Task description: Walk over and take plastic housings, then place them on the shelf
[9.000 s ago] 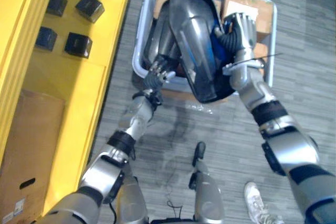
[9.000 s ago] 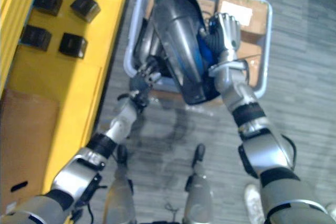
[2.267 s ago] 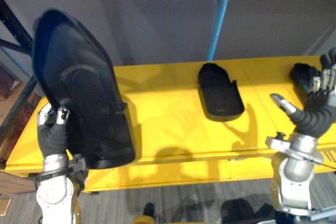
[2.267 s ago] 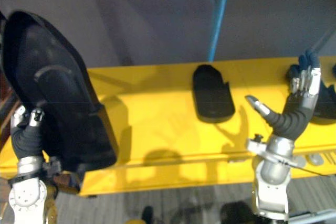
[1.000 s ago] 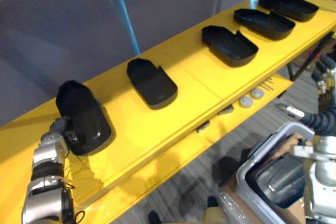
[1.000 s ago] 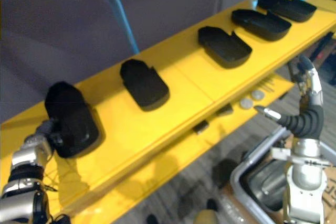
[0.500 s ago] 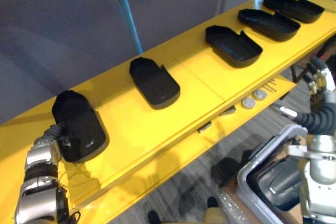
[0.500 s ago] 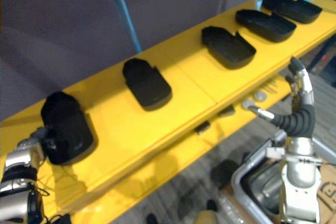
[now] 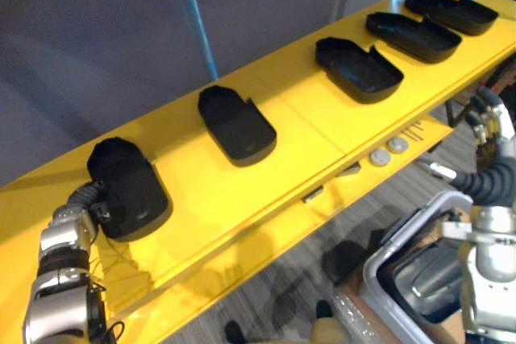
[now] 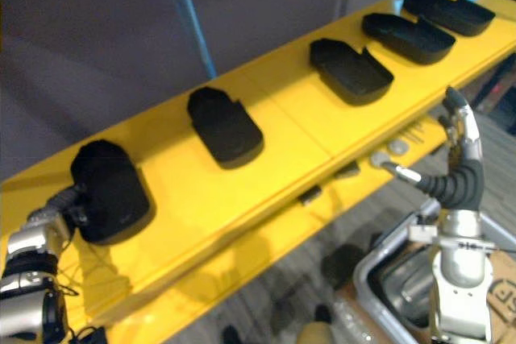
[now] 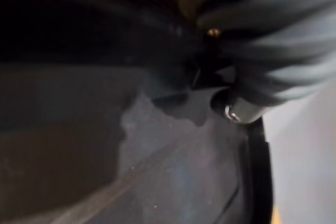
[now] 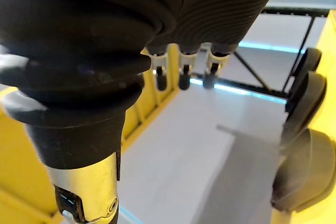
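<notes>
Pushed further onto the long yellow shelf [image 9: 305, 118], the black plastic housing [image 9: 129, 188] looks light, stiff and slippery, best held by its rim; the left robot hand [image 9: 83, 198] hides its fingers, so I cannot tell its grip, and the right robot hand [image 10: 461, 176] is spread apart.

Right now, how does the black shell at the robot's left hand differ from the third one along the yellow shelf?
The first shell touches the left hand; the third shell lies untouched. Both lie hollow side up, like a tray. Both are black and rest on the yellow shelf.
</notes>
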You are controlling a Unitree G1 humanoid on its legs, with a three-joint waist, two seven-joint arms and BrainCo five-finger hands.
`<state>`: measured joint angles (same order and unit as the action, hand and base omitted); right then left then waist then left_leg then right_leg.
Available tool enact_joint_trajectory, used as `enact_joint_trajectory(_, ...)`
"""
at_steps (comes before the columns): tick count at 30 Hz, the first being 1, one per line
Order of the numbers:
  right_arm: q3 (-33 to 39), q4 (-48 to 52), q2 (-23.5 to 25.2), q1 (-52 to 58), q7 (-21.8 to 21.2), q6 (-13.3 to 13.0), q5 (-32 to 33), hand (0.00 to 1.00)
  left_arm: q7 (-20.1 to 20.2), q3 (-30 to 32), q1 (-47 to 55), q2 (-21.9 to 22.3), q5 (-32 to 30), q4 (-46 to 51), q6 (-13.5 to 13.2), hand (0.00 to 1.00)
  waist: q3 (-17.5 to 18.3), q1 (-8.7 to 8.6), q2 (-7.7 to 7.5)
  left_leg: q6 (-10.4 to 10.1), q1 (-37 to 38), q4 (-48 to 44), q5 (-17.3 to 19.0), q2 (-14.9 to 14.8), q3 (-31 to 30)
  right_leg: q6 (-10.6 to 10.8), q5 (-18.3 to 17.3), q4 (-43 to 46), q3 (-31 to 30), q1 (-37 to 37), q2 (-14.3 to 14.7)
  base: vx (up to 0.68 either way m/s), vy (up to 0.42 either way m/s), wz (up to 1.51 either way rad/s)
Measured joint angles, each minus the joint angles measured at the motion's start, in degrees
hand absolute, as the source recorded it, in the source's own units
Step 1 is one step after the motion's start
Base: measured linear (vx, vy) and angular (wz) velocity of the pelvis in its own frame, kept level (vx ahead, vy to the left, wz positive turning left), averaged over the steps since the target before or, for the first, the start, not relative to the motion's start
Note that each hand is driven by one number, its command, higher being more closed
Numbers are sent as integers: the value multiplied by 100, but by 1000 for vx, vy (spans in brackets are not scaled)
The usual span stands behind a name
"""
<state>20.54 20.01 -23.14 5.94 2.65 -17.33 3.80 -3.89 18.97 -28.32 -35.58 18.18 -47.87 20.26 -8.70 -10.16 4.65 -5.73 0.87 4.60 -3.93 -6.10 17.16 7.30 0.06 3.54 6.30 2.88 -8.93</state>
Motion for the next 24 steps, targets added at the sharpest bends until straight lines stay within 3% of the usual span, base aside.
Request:
enact_joint_trajectory(5,0,-3,0,0,-1,-32,1,0,-286,-15,-123,-1,2,30,-235,0,-23,0,-7,0,0,0,0,-1,5,1,4,-9,0,-4,1,0,0,0)
enact_joint_trajectory(12,-19,-26,0,27,8,-257,53,0,-1165,5,-237,-22,-308,303,-899,0,-22,4,-8,0,9,0,0,-2,-83,-2,24,-96,104,-118,1,0,-3,5)
enact_joint_trajectory(13,-86,-27,0,29,54,-323,59,0,-1384,18,-237,-61,-361,394,-1102,0,-21,29,-11,0,0,1,0,-10,-90,-8,37,-123,119,-124,9,-2,-8,5)
enact_joint_trajectory(19,-512,-43,55,186,360,-599,40,0,-2212,453,-216,-264,-997,1732,-1743,0,-11,156,-28,-3,7,7,-6,5,-239,4,70,-238,265,-293,10,12,-6,11)
enact_joint_trajectory(24,-691,-48,130,218,643,-645,-23,0,-2552,768,66,-268,-1203,2898,-2118,0,72,297,-105,-23,4,10,-23,-2,-376,-2,84,-334,427,-413,22,4,-15,15)
